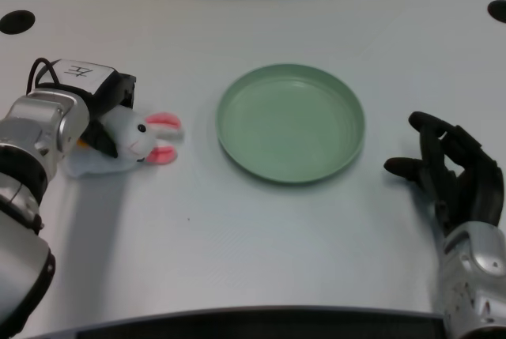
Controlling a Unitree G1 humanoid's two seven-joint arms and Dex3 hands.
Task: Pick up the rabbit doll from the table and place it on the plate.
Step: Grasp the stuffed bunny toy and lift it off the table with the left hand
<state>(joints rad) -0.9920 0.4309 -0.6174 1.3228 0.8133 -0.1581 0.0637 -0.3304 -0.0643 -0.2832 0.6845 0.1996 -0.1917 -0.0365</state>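
The rabbit doll (pixel 145 137) is white with pink ears. It lies on its side at the table's left, ears pointing right toward the green plate (pixel 291 122). My left hand (pixel 105 114) is over the doll's body from the left, and black fingers wrap its back half. The head and ears stick out to the right of the hand. Most of the hand is in view beyond my silver wrist. The plate sits at the table's middle with nothing on it, a short gap right of the ears.
My right hand (pixel 452 173) rests on the table right of the plate, fingers curled loosely. Dark round holes mark the table at far left (pixel 16 20) and far right (pixel 498 11). The table's front edge runs along the bottom.
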